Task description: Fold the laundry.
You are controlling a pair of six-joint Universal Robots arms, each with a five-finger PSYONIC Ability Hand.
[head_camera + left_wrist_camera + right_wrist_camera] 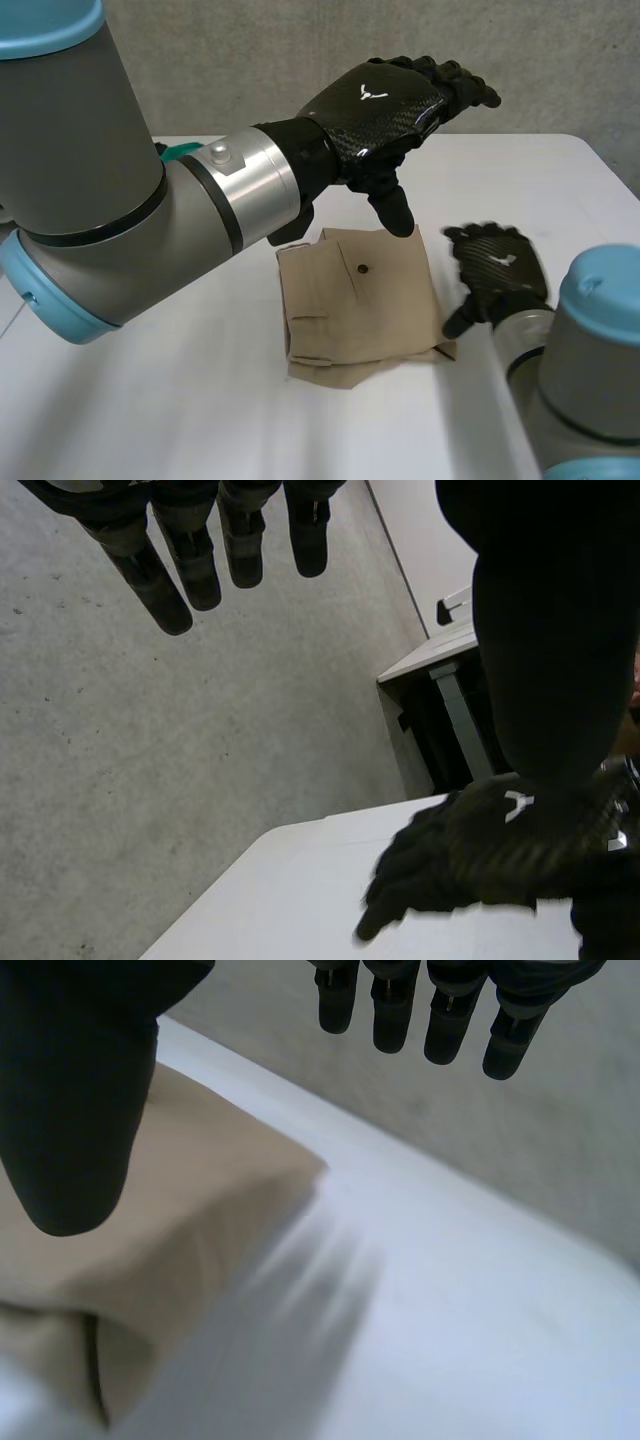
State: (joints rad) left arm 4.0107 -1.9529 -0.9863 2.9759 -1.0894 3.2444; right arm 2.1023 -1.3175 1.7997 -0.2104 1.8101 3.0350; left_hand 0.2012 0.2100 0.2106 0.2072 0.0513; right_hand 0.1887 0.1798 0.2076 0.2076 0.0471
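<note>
Closest to my head camera is the left arm [110,200], its big grey joint sitting to the left of the tan garment [360,310]. That arm ends in the left robot hand [385,95], which hangs in the air above the garment's far edge with the back of the hand up. Its fingers [200,565] are straight and slightly spread, and the thumb points down toward the cloth. Nothing is between them, and I see no contact with the garment.

The tan garment lies folded into a rough rectangle on the white counter [180,410], about midway between the two arms. A small dark button [363,269] sits on its top layer, toward the far edge. Along the garment's near edge a lower layer pokes out unevenly, and a bit of cloth sticks out at the near-right corner.

The right robot hand [497,265] is just beside the garment's right edge, palm down and low over the counter; I cannot tell whether it touches the surface. From its wrist camera the fingers [400,1010] are straight, loose and apart from the thumb, holding nothing, with a corner of the garment on the thumb side. The light-blue cap of the right arm [600,300] is on the near side of that hand. Beyond the garment's far side rises a grey wall [250,60].
</note>
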